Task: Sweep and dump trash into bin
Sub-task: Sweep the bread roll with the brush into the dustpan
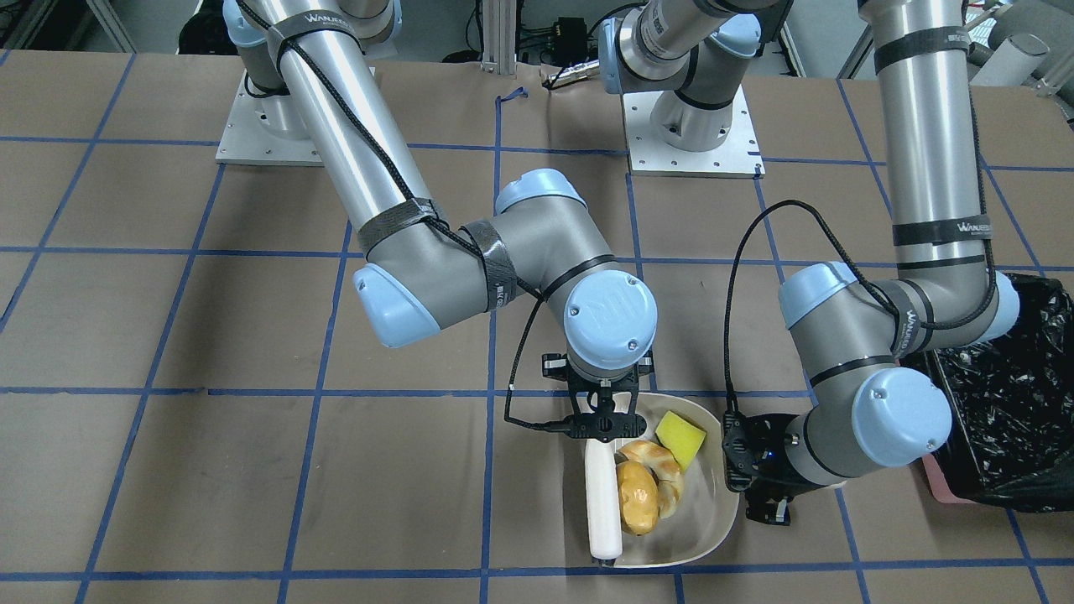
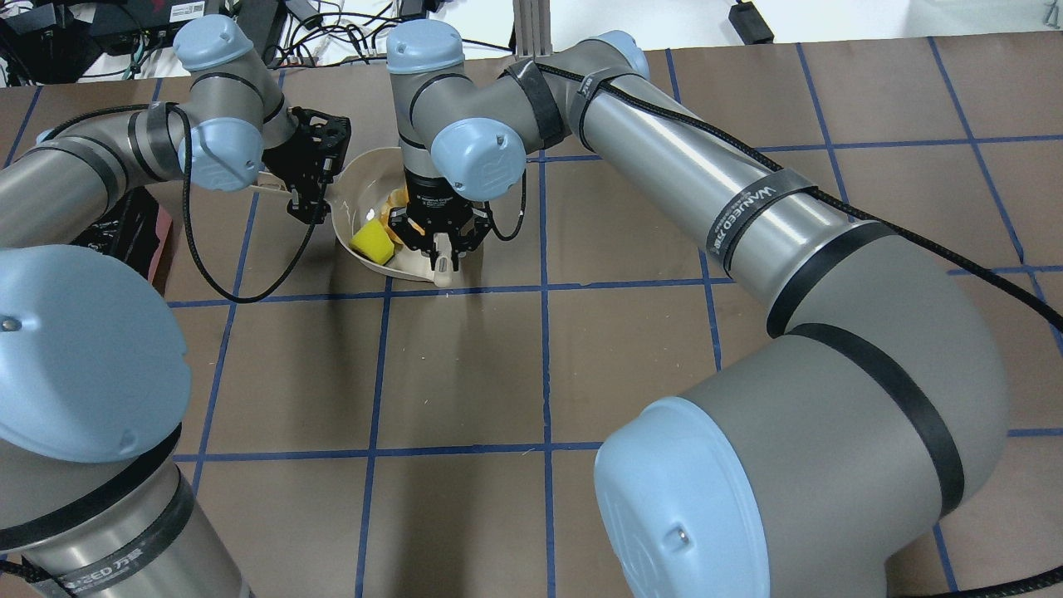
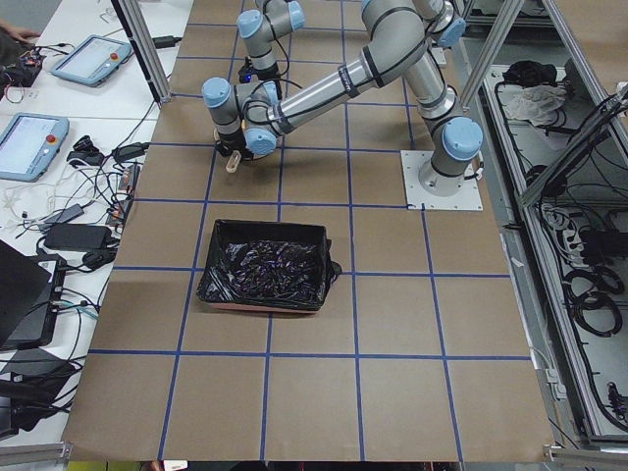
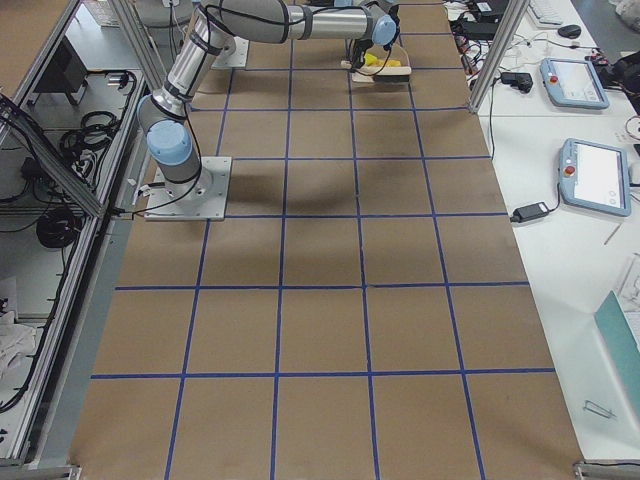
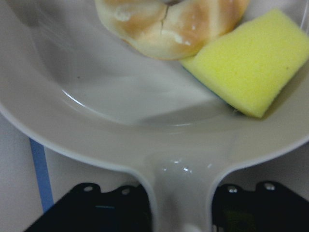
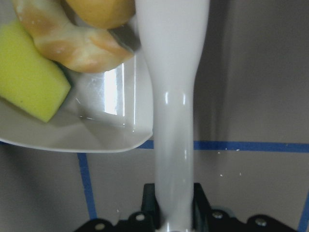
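All the trash lies inside the cream dustpan [image 1: 713, 512]: a yellow sponge [image 1: 681, 437], a tan bread piece [image 1: 656, 459] and a golden potato lump [image 1: 635, 497]. My left gripper [image 1: 767, 502] is shut on the dustpan's handle [image 5: 181, 186], on the side towards the bin. My right gripper [image 1: 601, 422] is shut on a white sweeper tool [image 1: 602, 506], whose bar lies along the pan's open side, against the potato. The pink bin [image 1: 945, 483] with its black bag [image 1: 1011, 394] stands just beyond the left arm's elbow. The sponge [image 6: 26, 79] and bread [image 6: 72, 46] also show in the right wrist view.
The brown table [image 1: 210, 470] carries a blue tape grid. Both arm bases [image 1: 692, 126] stand at the robot's side of it. Seen from the left end, the bin [image 3: 265, 263] sits about one grid square nearer that camera than the dustpan. Tablets and cables lie on side benches beyond the table edge.
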`<control>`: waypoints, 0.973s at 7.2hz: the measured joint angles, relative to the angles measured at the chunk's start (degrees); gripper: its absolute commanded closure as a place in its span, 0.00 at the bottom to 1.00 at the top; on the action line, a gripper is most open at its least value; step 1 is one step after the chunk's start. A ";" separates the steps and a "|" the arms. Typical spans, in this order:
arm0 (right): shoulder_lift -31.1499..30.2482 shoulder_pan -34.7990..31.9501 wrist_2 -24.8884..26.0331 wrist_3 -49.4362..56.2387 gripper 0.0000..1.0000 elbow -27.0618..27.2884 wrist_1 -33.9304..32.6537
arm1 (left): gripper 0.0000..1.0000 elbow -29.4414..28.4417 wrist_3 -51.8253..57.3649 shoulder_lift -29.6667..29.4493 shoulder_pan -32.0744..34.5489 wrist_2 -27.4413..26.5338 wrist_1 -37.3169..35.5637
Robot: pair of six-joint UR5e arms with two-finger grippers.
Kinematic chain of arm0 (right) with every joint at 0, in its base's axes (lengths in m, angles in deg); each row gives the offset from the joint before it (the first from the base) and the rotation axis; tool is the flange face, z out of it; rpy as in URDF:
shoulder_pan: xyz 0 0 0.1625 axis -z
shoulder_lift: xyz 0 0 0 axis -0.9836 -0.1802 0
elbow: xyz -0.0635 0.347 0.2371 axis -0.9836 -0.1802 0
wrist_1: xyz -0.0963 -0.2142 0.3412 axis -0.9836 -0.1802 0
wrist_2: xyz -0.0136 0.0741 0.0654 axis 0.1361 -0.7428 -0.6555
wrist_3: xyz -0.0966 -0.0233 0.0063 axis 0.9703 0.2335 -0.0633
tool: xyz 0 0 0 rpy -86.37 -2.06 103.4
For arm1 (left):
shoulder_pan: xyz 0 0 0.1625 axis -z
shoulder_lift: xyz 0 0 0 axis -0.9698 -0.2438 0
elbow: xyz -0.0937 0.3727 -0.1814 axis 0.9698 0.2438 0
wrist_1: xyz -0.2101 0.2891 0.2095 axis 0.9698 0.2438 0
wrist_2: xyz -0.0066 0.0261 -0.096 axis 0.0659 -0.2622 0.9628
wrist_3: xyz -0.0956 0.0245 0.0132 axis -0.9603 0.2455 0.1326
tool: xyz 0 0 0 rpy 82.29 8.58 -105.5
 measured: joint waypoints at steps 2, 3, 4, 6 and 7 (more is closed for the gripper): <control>0.11 -0.73 -1.99 -4.42 1.00 0.06 -1.61 | 1.00 0.00 0.04 0.02 -0.05 0.37 0.01; 0.14 -0.97 -2.70 -6.49 1.00 0.06 -2.16 | 1.00 0.00 0.16 0.05 -0.16 1.19 0.01; 0.13 -1.20 -3.57 -8.72 1.00 0.07 -2.74 | 1.00 0.00 0.29 0.05 -0.29 1.86 0.01; 0.18 -1.62 -5.57 -13.32 1.00 0.06 -4.49 | 1.00 0.00 0.54 0.00 -0.56 2.60 0.03; 0.22 -1.67 -6.82 -15.06 1.00 0.04 -5.54 | 1.00 0.00 0.71 -0.16 -0.77 3.11 0.05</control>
